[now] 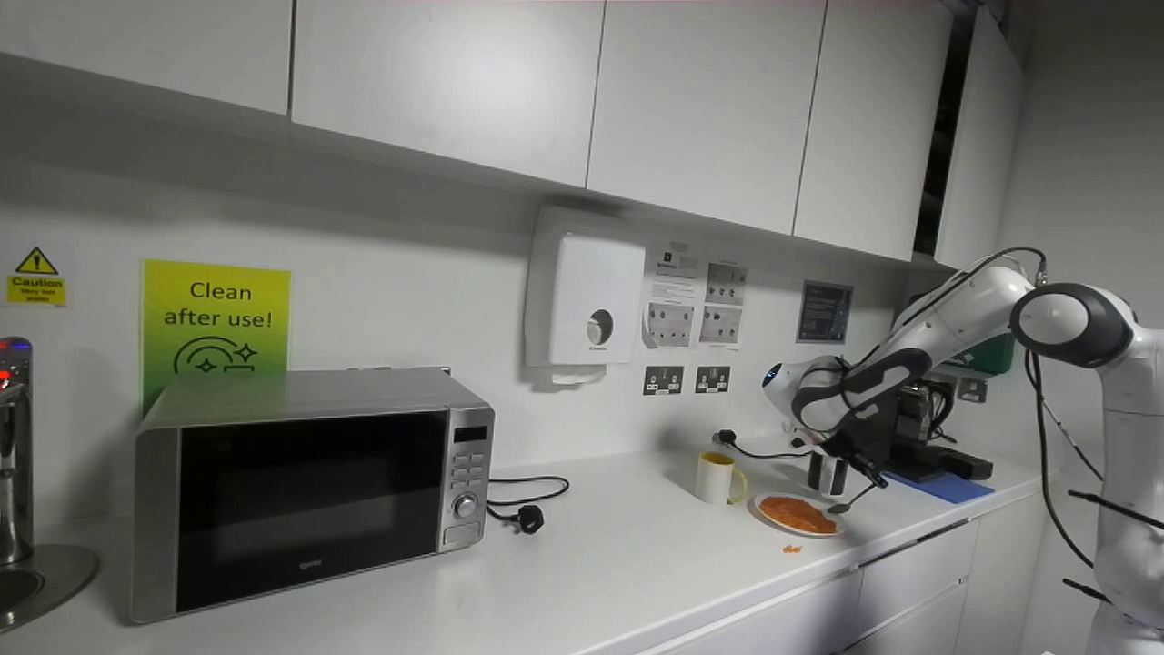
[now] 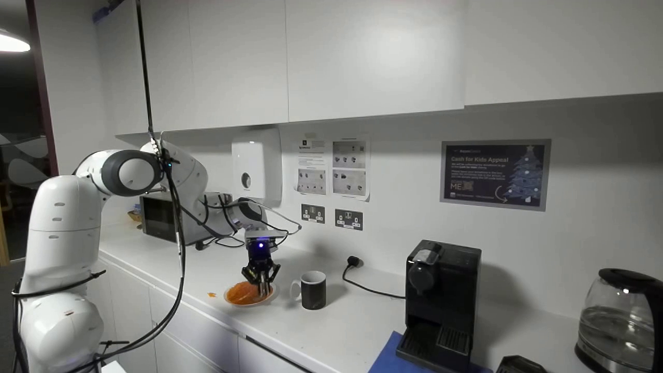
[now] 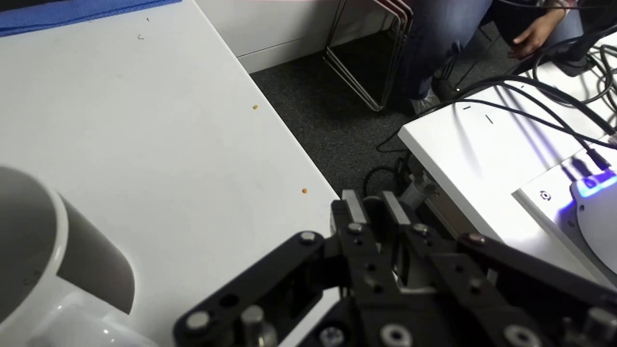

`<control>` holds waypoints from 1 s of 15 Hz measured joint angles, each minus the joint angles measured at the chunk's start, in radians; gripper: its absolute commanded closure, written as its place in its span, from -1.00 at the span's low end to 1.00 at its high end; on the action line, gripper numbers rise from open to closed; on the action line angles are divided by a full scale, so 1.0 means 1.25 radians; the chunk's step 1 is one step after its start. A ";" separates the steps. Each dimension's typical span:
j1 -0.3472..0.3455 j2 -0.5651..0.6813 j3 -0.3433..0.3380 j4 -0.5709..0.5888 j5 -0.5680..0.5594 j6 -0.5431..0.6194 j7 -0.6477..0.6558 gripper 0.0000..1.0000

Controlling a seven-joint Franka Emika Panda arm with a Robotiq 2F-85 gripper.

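- The gripper (image 3: 375,207) is pinching the upper end of a spoon (image 1: 840,508) — in the wrist view its jaws stand close together with something dark in the narrow gap.
- The spoon slants down from the grip, its bowl at the edge of a white plate (image 1: 771,525) in an exterior view; whether it touches the food I cannot tell.
- The plate lies on the white counter (image 1: 582,537), mostly covered by a flat spread of orange food (image 1: 797,513).
- A small orange spill (image 1: 792,549) sits just beside the plate, towards the counter's front edge.
- Two mugs stand upright near the plate: a dark mug (image 2: 314,294) with a pale handle, and a white mug (image 1: 715,478) with a yellow inside and handle.
- Along the counter one way stands a black coffee machine (image 2: 440,290) by a blue mat (image 2: 387,355), then a glass jug (image 2: 614,321) holding clear liquid.
- The other way — well apart from the plate — stands a microwave (image 1: 309,509).
- A white dispenser (image 1: 605,282) hangs on the wall behind.
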 measured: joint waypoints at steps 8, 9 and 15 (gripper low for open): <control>0.005 0.019 0.015 0.002 -0.018 0.000 0.001 0.93; 0.007 0.022 0.015 0.004 -0.019 0.000 0.002 0.93; 0.014 0.040 0.019 0.020 -0.020 0.000 0.002 0.93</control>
